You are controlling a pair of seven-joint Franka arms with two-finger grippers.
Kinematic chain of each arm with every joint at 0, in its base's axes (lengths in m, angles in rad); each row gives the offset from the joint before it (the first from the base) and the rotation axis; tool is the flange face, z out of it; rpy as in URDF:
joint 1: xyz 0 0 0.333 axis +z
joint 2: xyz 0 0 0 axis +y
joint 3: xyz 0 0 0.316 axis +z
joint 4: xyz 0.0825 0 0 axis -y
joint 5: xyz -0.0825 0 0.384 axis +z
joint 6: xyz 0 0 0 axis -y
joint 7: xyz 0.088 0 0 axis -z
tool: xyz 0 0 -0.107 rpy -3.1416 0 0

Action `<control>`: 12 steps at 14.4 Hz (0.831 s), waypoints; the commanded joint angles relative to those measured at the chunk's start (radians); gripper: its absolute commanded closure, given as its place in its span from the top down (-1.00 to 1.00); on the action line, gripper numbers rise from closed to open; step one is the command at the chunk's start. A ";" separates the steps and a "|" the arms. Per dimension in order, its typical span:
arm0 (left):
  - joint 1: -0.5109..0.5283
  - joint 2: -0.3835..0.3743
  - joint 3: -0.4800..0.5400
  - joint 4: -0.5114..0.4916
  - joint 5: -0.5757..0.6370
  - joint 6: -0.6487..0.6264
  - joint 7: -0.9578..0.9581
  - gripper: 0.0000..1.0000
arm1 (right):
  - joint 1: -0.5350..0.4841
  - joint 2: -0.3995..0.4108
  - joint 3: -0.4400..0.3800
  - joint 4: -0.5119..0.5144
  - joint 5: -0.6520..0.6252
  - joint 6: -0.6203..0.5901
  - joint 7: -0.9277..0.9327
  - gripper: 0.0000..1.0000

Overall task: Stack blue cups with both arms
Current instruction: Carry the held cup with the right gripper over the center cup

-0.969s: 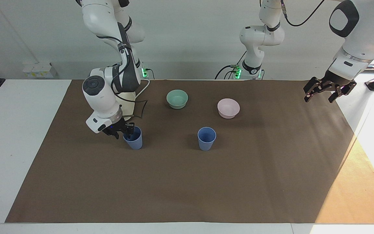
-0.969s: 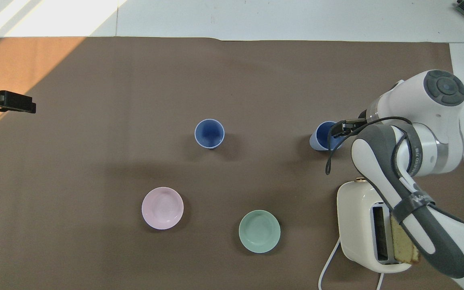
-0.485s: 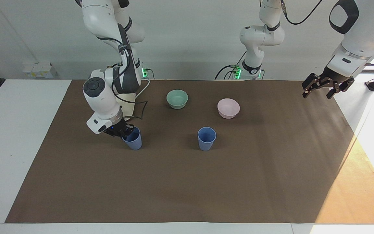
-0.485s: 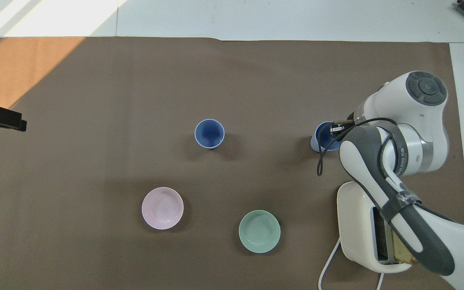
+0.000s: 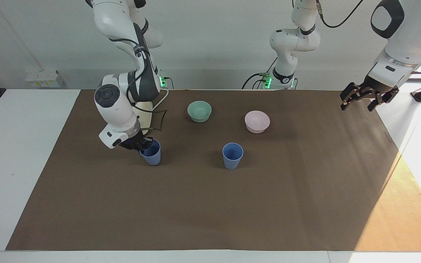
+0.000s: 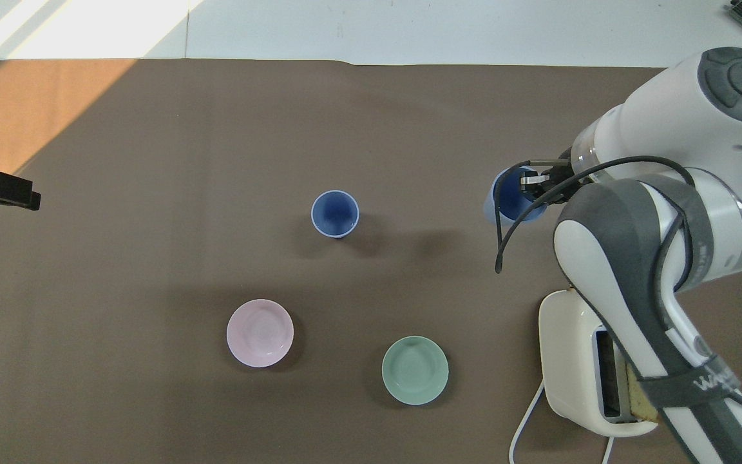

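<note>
The right tool [image 5: 141, 143] has pinched the rim of one blue cup [image 5: 151, 153], one finger inside the wall, probably so the cup hangs mouth-up and can drop straight into the other cup [image 5: 232, 155], which stands mid-bench near the pink bowl [image 5: 257, 121]. The left tool [image 5: 364, 97] waits with fingers spread wide over its end of the bench.

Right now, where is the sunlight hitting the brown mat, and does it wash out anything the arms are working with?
Facing view: a warm sunlit patch covers the mat's corner at the left arm's end, away from both blue cups. Overhead view: the same patch sits beside the left gripper; the cup in the right gripper stays evenly lit, its soft shadow lying on the mat.
</note>
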 commanded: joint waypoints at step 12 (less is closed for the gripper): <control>0.014 -0.019 -0.010 -0.016 0.012 0.001 0.006 1.00 | 0.316 0.273 0.035 0.350 -0.020 0.020 0.452 -1.00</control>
